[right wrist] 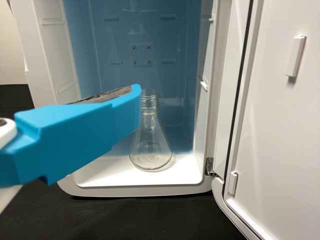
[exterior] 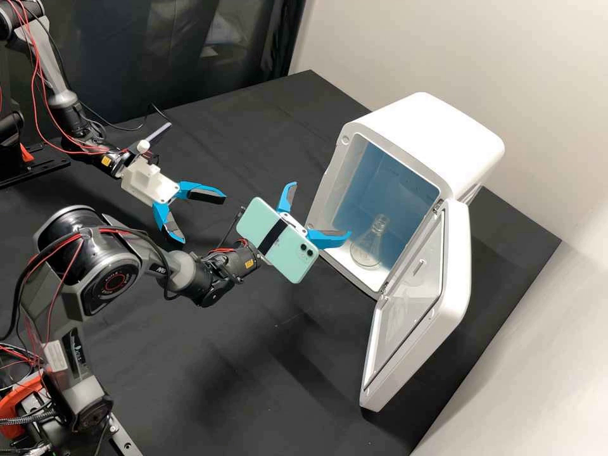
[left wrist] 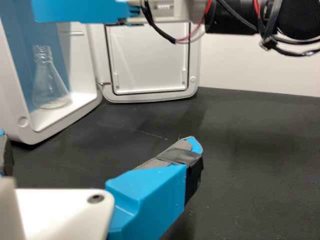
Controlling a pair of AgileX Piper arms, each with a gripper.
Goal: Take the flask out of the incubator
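Observation:
A clear glass flask (exterior: 372,244) stands upright on the floor of the white incubator (exterior: 430,133), whose door (exterior: 430,297) hangs wide open. My right gripper (exterior: 320,212) hovers just outside the opening, open and empty, a short way from the flask. In the right wrist view the flask (right wrist: 150,140) sits straight ahead, partly behind one blue finger (right wrist: 75,130). My left gripper (exterior: 201,218) is open and empty above the bench, farther back from the incubator. Its wrist view shows the flask (left wrist: 47,80) off to one side and the right arm's finger (left wrist: 75,10) overhead.
The open door (right wrist: 280,125) stands at the side of the opening, hinged on the incubator's near side. Inside, the walls are blue (right wrist: 125,40). The black bench (exterior: 266,354) spreads in front. A mint-green phone (exterior: 278,240) is strapped to the right wrist.

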